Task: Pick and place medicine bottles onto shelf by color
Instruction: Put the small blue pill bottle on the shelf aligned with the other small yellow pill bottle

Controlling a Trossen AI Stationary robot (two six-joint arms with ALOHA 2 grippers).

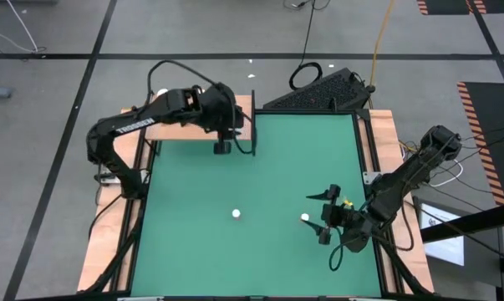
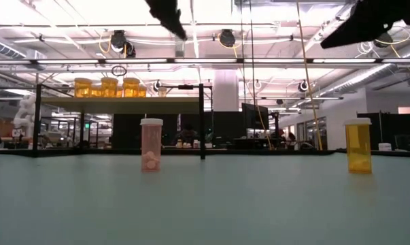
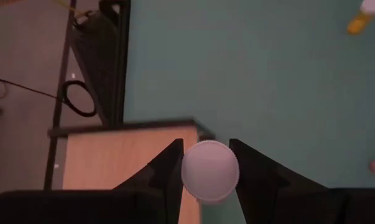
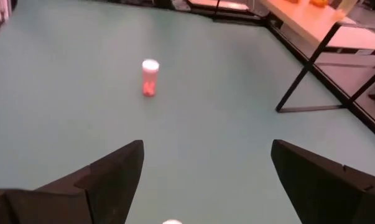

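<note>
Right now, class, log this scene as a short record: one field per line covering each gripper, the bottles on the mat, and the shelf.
left gripper: shut on a white-capped bottle, over the shelf edge
right gripper: open, above the yellow bottle
pink bottle: upright on the green mat, apart from both grippers
shelf: holds several orange bottles
bottles left on the mat: two

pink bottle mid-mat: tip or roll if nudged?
The pink bottle stands tall on a narrow base, so a nudge high up would likely tip it. It's cylindrical, so once down it'd probably roll. Contents seem to fill only the bottom: likely light.
</note>
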